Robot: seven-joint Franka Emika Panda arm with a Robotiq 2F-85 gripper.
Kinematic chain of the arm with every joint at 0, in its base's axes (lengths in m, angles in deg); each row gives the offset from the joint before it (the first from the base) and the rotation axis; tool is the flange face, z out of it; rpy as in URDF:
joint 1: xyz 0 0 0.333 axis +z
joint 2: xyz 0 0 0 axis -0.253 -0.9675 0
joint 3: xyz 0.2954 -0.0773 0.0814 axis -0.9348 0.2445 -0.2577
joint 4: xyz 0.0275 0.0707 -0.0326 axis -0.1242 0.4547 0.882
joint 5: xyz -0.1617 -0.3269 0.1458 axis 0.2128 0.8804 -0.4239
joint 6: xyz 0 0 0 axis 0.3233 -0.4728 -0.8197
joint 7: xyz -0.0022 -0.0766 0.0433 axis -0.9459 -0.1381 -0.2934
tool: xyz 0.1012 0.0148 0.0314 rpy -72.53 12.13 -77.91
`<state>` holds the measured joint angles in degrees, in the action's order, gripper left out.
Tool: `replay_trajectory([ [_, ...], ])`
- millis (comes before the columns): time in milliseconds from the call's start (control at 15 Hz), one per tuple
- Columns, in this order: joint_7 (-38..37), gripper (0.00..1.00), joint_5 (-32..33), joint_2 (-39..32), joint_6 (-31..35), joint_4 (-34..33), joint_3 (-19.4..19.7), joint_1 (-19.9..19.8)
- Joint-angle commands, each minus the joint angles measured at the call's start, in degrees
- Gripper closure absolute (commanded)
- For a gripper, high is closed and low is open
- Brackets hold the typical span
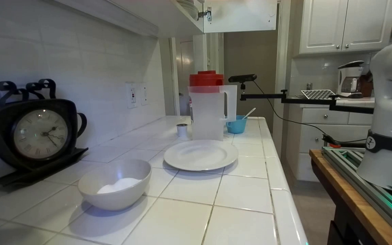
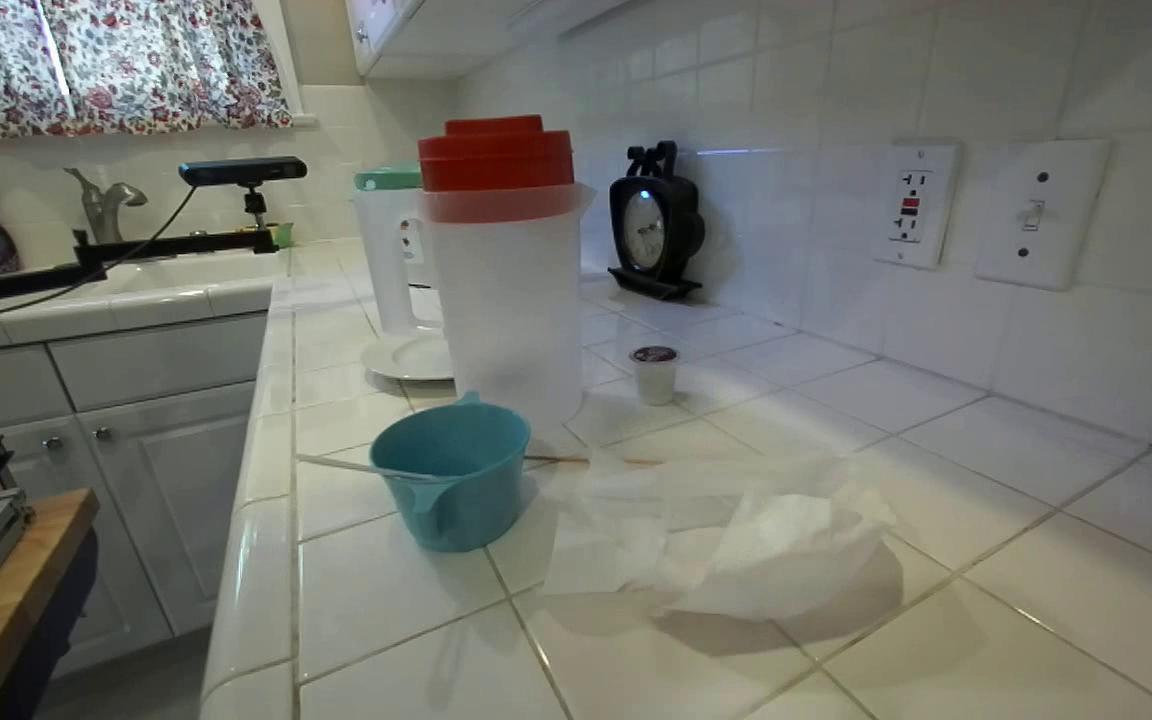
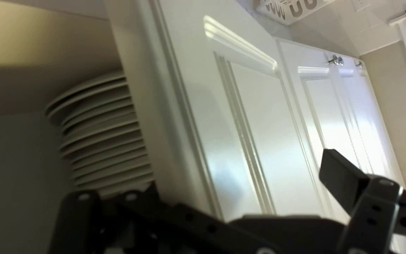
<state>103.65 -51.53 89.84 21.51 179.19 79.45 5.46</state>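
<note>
My gripper [image 3: 243, 180] is open, with its two black fingers wide apart and nothing between them. It is at the wall cabinets; the wrist view is tilted. A white paneled cabinet door [image 3: 259, 116] lies behind the gap between the fingers. The left finger is at the side of the dark open compartment, near a stack of white plates [image 3: 104, 134]. I cannot tell whether it touches the plates or the cabinet edge. The plates [image 1: 189, 7] also show in an exterior view, beside the open cabinet door [image 1: 240, 17]. The gripper is out of both exterior views.
On the tiled counter are a white plate [image 1: 201, 154], a bowl with white contents [image 1: 114, 185], a red-lidded pitcher [image 2: 506, 290], a blue cup with a utensil [image 2: 456, 480], a small pod [image 2: 655, 376], crumpled white paper [image 2: 776, 560] and a black clock [image 1: 41, 132].
</note>
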Motion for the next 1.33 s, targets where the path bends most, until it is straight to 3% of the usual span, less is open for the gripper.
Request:
replay_trajectory([
  [0,-6.48,0.00,4.24,3.86,-1.31,1.73,-1.66,0.41],
  [533,-20.49,0.00,20.50,9.58,-3.43,0.64,-3.45,1.87],
  [1267,-26.60,0.00,26.68,14.14,-13.71,-3.43,-3.41,7.32],
])
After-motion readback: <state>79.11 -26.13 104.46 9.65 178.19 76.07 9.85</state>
